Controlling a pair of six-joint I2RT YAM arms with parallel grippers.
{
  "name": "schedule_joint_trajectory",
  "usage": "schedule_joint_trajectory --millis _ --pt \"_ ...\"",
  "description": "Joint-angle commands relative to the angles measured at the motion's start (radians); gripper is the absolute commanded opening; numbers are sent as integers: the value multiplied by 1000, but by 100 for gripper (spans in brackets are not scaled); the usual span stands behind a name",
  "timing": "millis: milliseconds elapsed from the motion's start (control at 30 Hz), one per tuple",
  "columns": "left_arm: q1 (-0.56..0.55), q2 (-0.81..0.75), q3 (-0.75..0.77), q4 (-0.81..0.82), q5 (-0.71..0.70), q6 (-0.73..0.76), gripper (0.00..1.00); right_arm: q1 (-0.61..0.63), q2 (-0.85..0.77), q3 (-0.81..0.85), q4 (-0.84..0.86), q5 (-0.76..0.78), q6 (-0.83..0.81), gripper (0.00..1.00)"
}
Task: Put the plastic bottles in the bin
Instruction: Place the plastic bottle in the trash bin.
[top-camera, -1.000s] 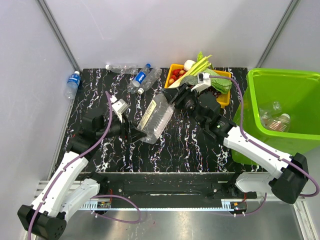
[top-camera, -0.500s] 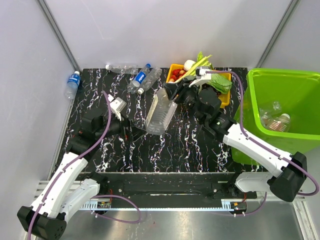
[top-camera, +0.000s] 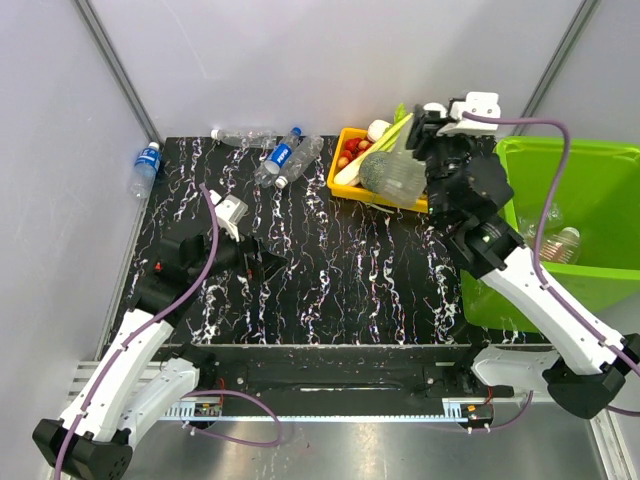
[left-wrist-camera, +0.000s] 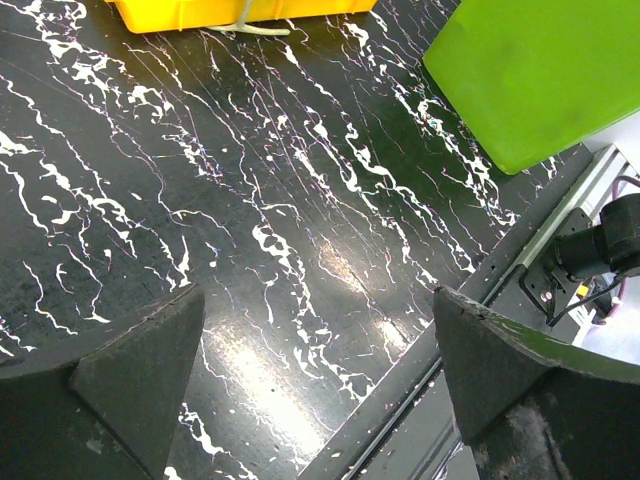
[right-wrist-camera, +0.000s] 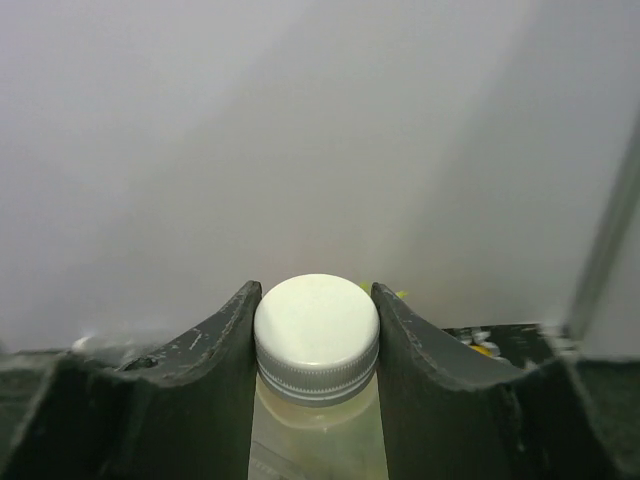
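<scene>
My right gripper (top-camera: 428, 158) is raised over the yellow tray's right end, left of the lime-green bin (top-camera: 600, 152). It is shut on the white cap (right-wrist-camera: 317, 330) of a large clear plastic bottle (top-camera: 393, 178), which hangs in the air. My left gripper (top-camera: 262, 262) is open and empty, low over the black table; in the left wrist view (left-wrist-camera: 318, 300) only bare table shows between its fingers. Two clear bottles, one blue-labelled, lie at the back of the table, and another clear one (top-camera: 240, 135) lies on the far edge. Clear bottles (top-camera: 558, 240) lie in the bin.
A shallow yellow tray (top-camera: 345, 158) of vegetables and fruit stands at the back middle, partly hidden by the held bottle. A blue-labelled bottle (top-camera: 146, 160) lies off the table's left edge. The bin's near wall (left-wrist-camera: 540, 70) and the tray (left-wrist-camera: 200, 12) show in the left wrist view.
My right arm has lifted the large clear bottle from the table's middle and swung it up and right towards the bin. The left gripper has barely moved.
</scene>
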Motion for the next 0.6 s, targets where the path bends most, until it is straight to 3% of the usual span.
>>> schedule_joint_trajectory --millis 0,300,567 --pt "3 -6 18 23 -26 -2 99 -42 -37 67 85 252 -349 5" --pt "3 -13 15 15 -54 -4 99 -137 -135 39 134 340 -658 7" --pt "3 5 19 11 -54 -7 99 -271 -203 -75 157 346 -779 7"
